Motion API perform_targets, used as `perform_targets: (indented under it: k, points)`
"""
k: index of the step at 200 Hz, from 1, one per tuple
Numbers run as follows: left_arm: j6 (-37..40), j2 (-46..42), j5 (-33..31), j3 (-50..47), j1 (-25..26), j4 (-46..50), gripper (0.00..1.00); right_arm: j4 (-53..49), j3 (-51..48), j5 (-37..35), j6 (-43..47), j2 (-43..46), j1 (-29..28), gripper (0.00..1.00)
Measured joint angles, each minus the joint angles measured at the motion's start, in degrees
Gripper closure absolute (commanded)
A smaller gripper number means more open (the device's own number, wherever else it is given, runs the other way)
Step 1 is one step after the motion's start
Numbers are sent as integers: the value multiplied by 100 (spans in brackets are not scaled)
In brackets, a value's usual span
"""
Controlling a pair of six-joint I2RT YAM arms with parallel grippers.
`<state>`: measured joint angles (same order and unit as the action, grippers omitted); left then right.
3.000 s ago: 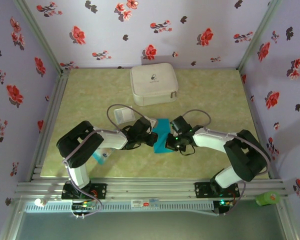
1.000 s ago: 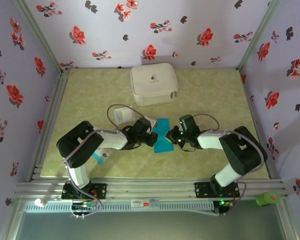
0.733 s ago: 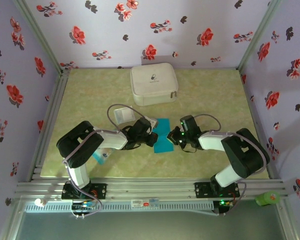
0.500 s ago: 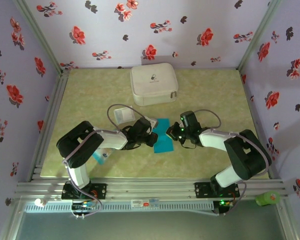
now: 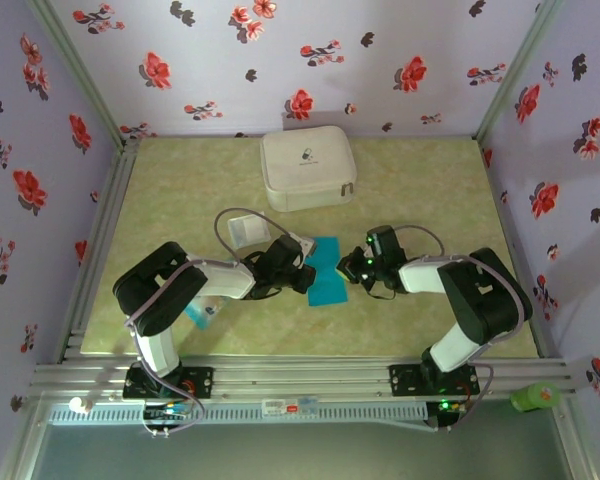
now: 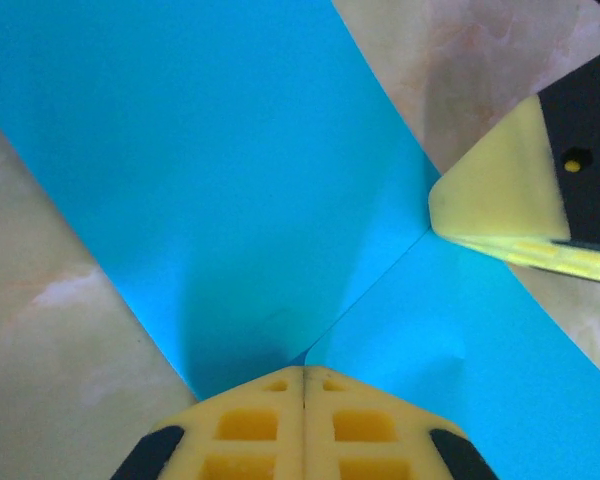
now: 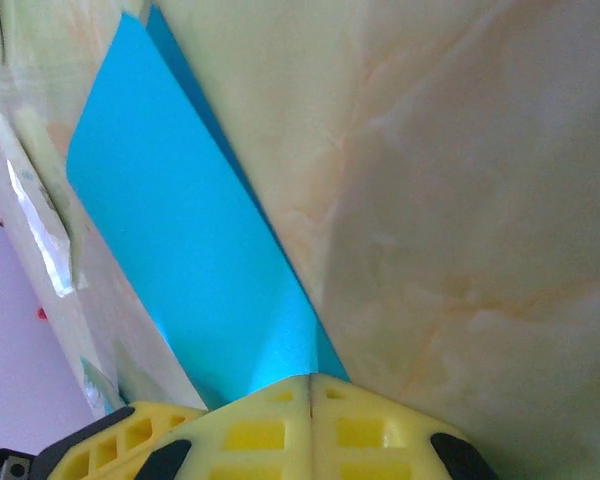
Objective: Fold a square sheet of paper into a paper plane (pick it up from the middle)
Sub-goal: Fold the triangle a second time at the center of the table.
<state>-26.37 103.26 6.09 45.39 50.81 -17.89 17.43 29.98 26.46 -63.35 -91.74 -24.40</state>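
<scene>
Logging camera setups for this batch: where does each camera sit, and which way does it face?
Top external: above and behind the arm bases, looking down on the table; both arms show, left pincer and right pincer meeting at the square sheet of paper, white case beyond.
Left wrist: on the left arm, close over the paper; own shut fingers at bottom, right pincer's tip at right.
Right wrist: on the right arm, low along the table; own shut fingers at bottom.
Shared: all three see the paper.

Left hand [image 5: 309, 281], right hand [image 5: 346, 270], both low, tips facing (fingers pressed together)
</scene>
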Motion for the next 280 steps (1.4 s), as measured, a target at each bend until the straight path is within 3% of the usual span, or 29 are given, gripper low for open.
perform_targets:
  k: [42,77,120,191,206,237,257,280]
  points:
    - [-2,0,-2,0,0,9,100,-151,0,46,39,216,203,97]
    - [0,-4,-2,0,0,13,100,-243,133,79,35,540,-166,96]
    - [20,-13,-4,24,0,81,100,-212,192,59,-20,345,-734,98]
    - [127,-79,-2,33,2,232,97,83,0,-74,-120,-52,-750,100]
    - [153,-153,2,35,2,334,92,247,-94,-90,-122,-42,-754,100]
    - [197,-393,-109,173,0,835,61,247,-114,-142,-120,-7,-741,100]
    - [186,-743,-330,378,2,1408,62,170,-114,-249,-120,50,-737,100]
    - [24,-1226,-319,518,2,1692,71,118,-114,-308,-120,79,-737,100]
